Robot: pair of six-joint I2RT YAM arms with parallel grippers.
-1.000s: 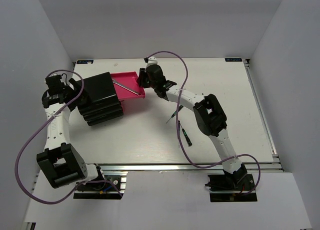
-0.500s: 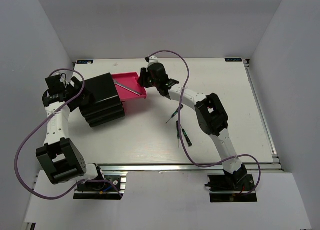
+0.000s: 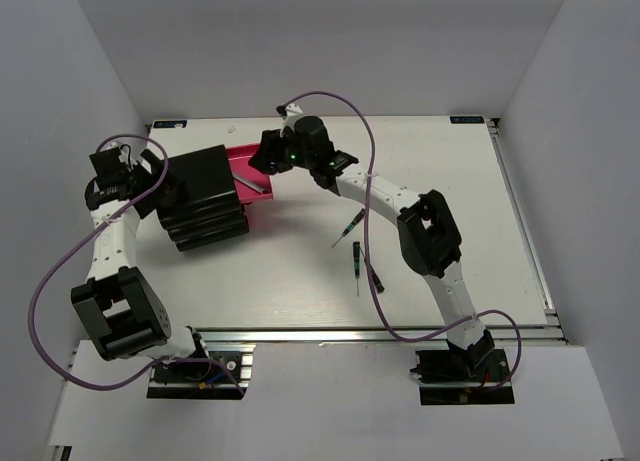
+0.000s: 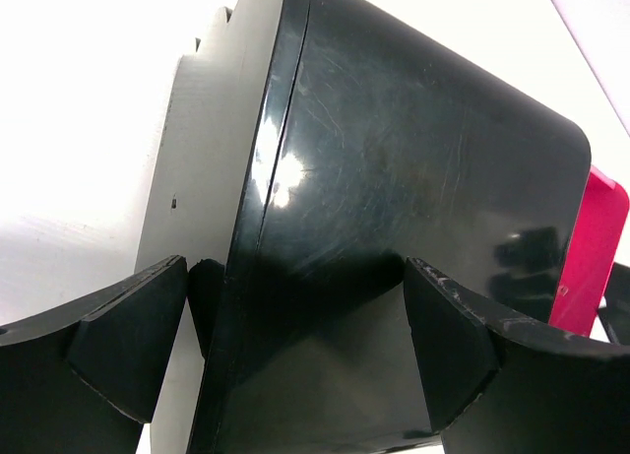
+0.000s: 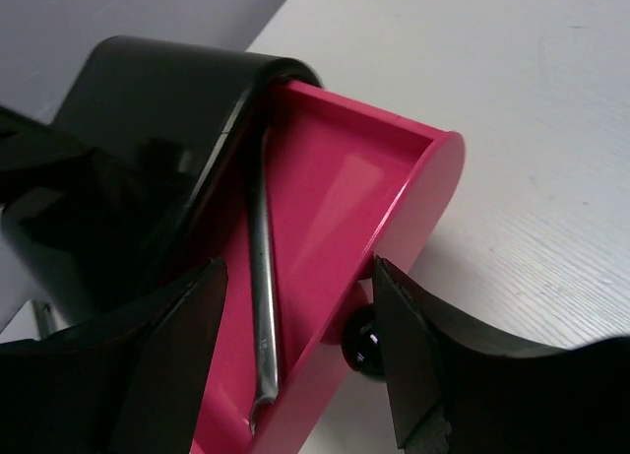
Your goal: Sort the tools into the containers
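My right claw [image 3: 272,153]: jaws wider than a second ago, clamping nothing, set astride the front of the pink drawer [image 3: 252,164]. The drawer sits further into the black cabinet [image 3: 205,196] than before. The wrench [image 5: 261,277] lies inside the drawer, ahead of and between my fingers [image 5: 167,375]; the knob [image 5: 362,341] is just beside one. My left claw [image 4: 295,306] stands wide across the cabinet's back. Screwdrivers [image 3: 356,256] lie on the table [image 3: 450,201], well apart from both claws

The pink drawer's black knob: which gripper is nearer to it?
Right. The right gripper straddles the drawer front, knob beside its finger; the left gripper flanks the cabinet on the opposite side.
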